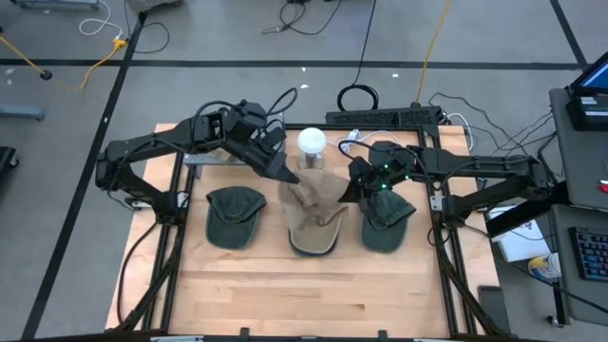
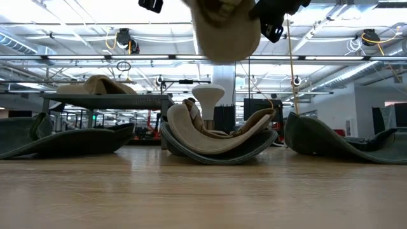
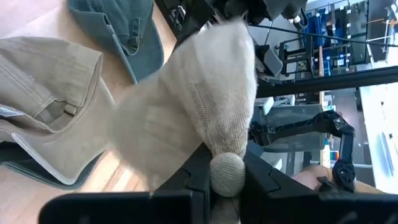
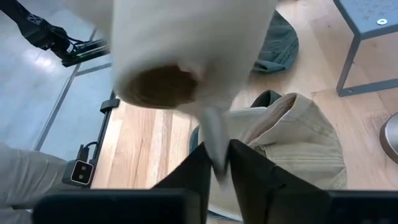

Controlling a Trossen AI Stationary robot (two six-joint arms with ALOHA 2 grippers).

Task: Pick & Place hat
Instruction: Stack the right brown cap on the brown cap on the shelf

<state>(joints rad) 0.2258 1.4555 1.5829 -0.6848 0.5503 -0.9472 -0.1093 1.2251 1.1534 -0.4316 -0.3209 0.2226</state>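
Note:
A tan cloth hat point(image 1: 318, 190) hangs in the air between my two grippers, above the middle of the table. In the low view the tan hat point(image 2: 226, 28) is clear of the caps below it. My left gripper point(image 1: 288, 178) is shut on its crown end, on the side toward the table's left. My right gripper point(image 1: 350, 193) is shut on its rim side, toward the table's right. The right wrist view looks into the hat's brown inside point(image 4: 155, 84). My left gripper point(image 3: 227, 171) pinches the round button at the top of the hat's crown point(image 3: 227, 163) between its two fingers. The crown stretches away from the fingers and is lifted clear of the table. My right gripper point(image 4: 216, 155) pinches a narrow fold of cloth at the hat's rim point(image 4: 211, 127) between its two fingers. The open side of the hat faces this gripper. The hat is off the table.
Below the held hat a tan cap lies in a green cap point(image 1: 313, 233). One green cap point(image 1: 235, 217) lies to its left and another green cap point(image 1: 387, 223) to its right. A white round-headed stand point(image 1: 312, 142) is behind them, a grey shelf point(image 1: 204, 160) far left.

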